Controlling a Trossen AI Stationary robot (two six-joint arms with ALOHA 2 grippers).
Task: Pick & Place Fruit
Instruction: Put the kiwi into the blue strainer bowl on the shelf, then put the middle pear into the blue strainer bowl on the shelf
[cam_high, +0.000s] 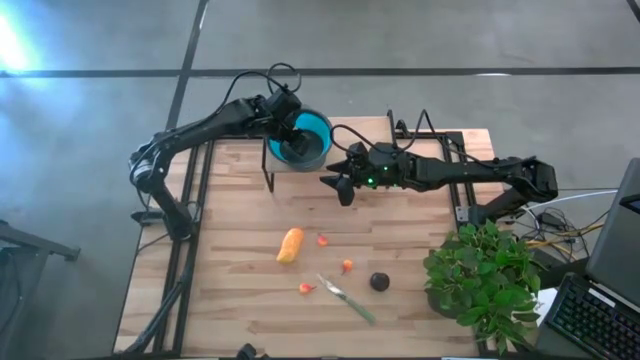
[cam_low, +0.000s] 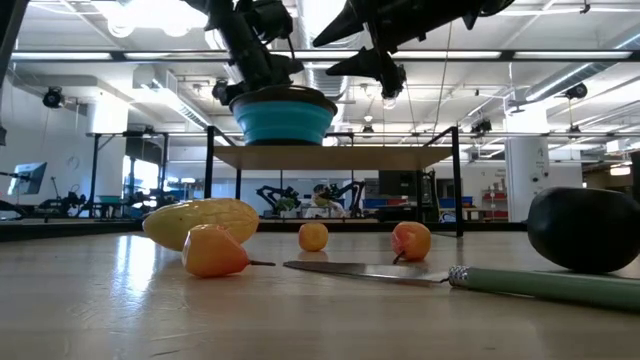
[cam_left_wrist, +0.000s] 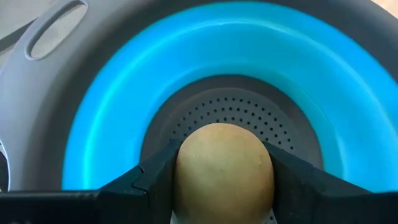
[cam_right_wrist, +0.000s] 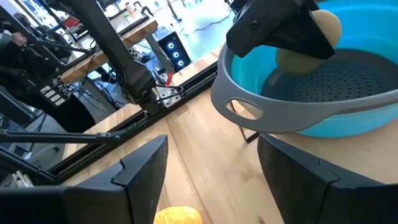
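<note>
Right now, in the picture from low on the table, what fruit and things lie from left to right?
Long yellow fruit → little orange fruit with a stem → small orange fruit farther back → red-orange fruit → green-handled knife → dark round fruit.

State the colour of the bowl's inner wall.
Bright blue inner wall, grey perforated base; clearest in the left wrist view.

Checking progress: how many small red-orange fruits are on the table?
3, all on the table: one beside the yellow fruit, one mid-table, one by the knife. None seem hidden.
</note>
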